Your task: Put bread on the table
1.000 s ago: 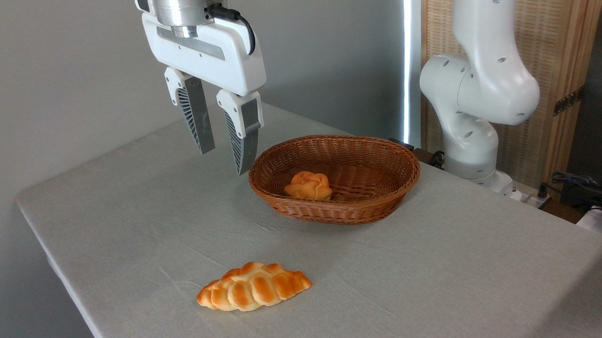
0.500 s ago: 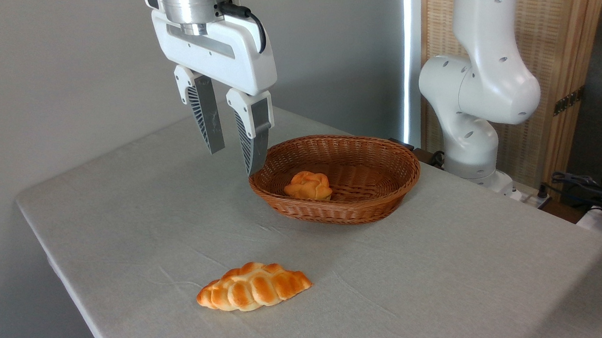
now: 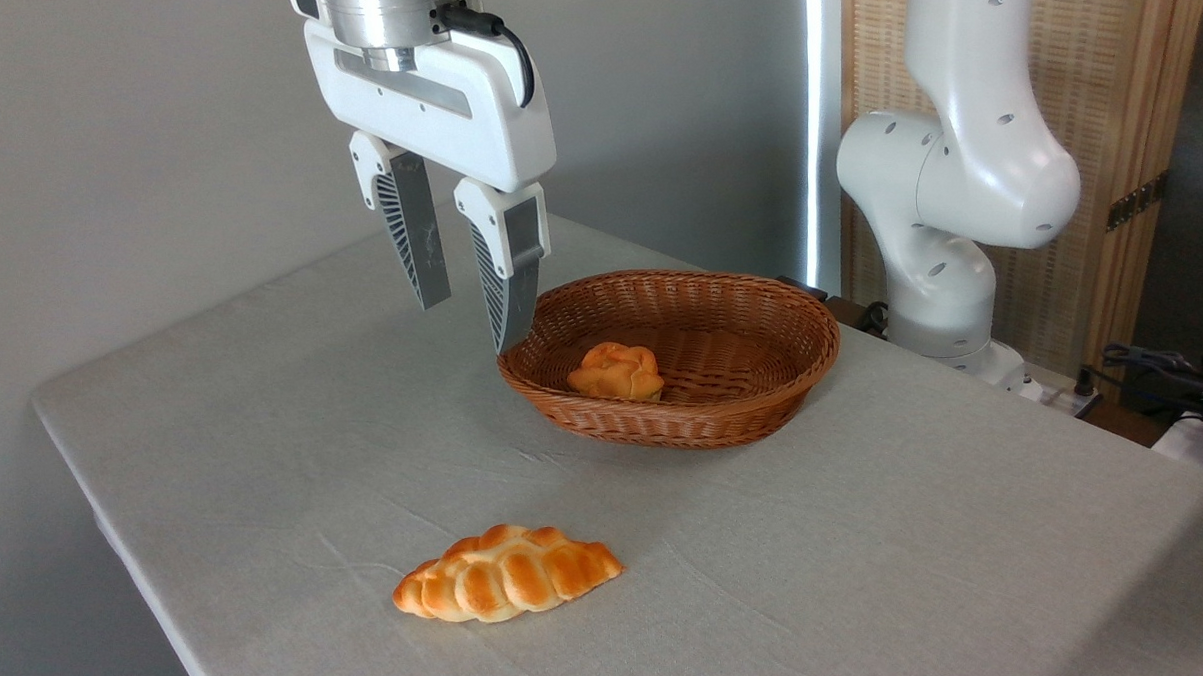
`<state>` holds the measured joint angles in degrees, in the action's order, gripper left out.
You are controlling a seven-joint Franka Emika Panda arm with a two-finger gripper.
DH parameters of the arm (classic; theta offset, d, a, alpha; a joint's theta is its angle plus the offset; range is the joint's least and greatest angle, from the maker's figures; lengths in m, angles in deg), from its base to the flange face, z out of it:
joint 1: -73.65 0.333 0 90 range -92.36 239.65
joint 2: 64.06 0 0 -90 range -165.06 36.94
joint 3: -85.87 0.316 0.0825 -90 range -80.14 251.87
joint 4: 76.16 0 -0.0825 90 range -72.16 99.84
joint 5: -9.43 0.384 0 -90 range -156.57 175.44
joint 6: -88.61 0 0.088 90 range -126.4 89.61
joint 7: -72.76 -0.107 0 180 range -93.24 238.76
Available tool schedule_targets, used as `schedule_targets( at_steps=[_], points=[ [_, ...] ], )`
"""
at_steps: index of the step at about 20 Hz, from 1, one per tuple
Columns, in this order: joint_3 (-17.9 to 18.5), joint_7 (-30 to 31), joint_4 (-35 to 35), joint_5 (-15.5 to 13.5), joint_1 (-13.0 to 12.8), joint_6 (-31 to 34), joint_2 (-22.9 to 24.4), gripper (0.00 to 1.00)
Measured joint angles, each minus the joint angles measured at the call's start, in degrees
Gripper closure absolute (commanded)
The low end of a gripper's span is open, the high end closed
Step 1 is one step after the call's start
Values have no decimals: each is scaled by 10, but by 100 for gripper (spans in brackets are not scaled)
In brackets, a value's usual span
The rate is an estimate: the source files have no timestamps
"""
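The braided bread loaf (image 3: 508,572) lies flat on the grey cloth-covered table (image 3: 868,529), toward the 6 o'clock part of the tabletop, with its long axis running roughly from 8 o'clock to 2 o'clock and one pointed end aimed up to the right. Nothing touches it. From the loaf, at about 1 o'clock and well apart, sits an oval brown wicker basket (image 3: 724,414) holding a small round knotted orange bun (image 3: 618,371) on its left inner floor. The gripper (image 3: 471,328) hangs in the air at about 11 o'clock from the basket, just beside its left rim and high above the cloth, fingers pointing down. Its two ribbed grey fingers (image 3: 414,229) stand spread with a clear gap between them and nothing in it. The white robot arm (image 3: 956,176) rises at the table's far right edge, in front of a woven wooden screen (image 3: 1103,90).
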<state>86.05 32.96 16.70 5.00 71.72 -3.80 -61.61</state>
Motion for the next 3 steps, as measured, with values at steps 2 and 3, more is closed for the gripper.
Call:
schedule_targets(
  at_steps=[2, 3],
  points=[
    [0, -2, 0, 6, 0, 0, 0, 0],
    [-1, -2, 0, 11, 0, 0, 0, 0]
  ],
)
